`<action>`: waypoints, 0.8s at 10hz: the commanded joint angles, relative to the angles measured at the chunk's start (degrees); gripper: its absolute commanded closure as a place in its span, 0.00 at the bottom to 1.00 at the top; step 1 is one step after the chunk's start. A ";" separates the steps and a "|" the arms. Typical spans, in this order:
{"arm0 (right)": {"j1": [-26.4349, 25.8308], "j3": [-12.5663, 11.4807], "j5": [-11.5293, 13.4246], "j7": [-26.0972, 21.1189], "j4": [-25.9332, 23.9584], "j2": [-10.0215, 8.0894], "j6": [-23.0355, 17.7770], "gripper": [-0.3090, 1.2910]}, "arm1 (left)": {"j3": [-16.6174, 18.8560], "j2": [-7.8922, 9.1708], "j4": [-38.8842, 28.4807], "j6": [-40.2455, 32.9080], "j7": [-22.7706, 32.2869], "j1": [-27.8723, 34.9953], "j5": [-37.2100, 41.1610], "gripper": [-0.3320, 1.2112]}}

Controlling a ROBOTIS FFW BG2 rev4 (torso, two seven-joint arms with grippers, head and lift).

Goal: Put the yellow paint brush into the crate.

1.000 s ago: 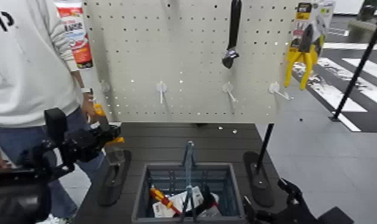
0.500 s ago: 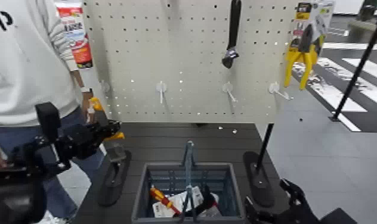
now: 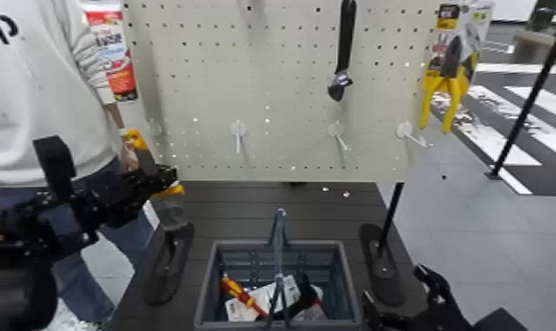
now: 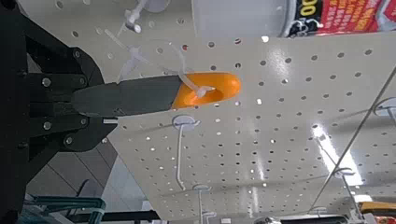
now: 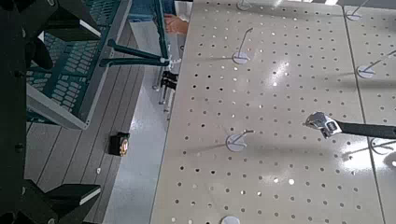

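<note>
The yellow paint brush [image 3: 170, 191] hangs at the left edge of the dark table, orange handle tilted up and flat grey end pointing down. My left gripper [image 3: 148, 185] is shut on it around the handle. In the left wrist view the orange handle tip [image 4: 205, 91] sticks out from between the grey fingers [image 4: 121, 97], in front of the pegboard. The dark grey crate [image 3: 213, 273] stands low in the middle of the table, to the right of and below the brush, with its tall handle [image 3: 279, 238] upright. My right gripper [image 3: 422, 297] rests parked at the lower right, its fingers apart.
A person in a white top [image 3: 35, 88] stands at the left, one hand [image 3: 126, 157] close behind the brush. The pegboard [image 3: 273, 97] carries a wrench [image 3: 341, 53], packaged pliers [image 3: 449, 75] and bare hooks. A red-and-yellow screwdriver [image 3: 239, 294] and a white pack lie in the crate.
My left arm has drawn back to the left and lifted slightly, carrying the brush with it; the handle now tilts higher. The right arm and the crate stay put.
</note>
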 commanded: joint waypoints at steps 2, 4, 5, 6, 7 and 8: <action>0.00 0.00 0.11 0.00 -0.01 0.04 0.00 0.28 | -3.90 -0.89 -1.80 0.47 0.44 0.05 5.41 0.95; -0.09 0.09 0.28 -0.09 -0.01 0.04 0.09 0.28 | -5.40 -0.89 -2.06 1.17 0.44 -0.22 7.08 0.95; -0.09 0.18 0.28 -0.09 -0.01 0.13 0.09 0.28 | -6.72 -0.98 -1.18 1.17 0.61 -0.22 8.93 0.95; -0.18 0.27 0.28 -0.09 -0.01 0.13 0.18 0.28 | -7.95 -1.06 -0.65 1.52 0.79 -0.22 9.89 0.95; -0.26 0.35 0.28 -0.17 0.08 0.13 0.18 0.28 | -10.06 -1.15 0.93 1.08 1.05 -0.22 11.83 0.95; -0.35 0.62 0.28 -0.17 0.17 0.22 0.18 0.28 | -11.99 -1.33 2.60 0.56 1.32 -0.13 13.32 0.95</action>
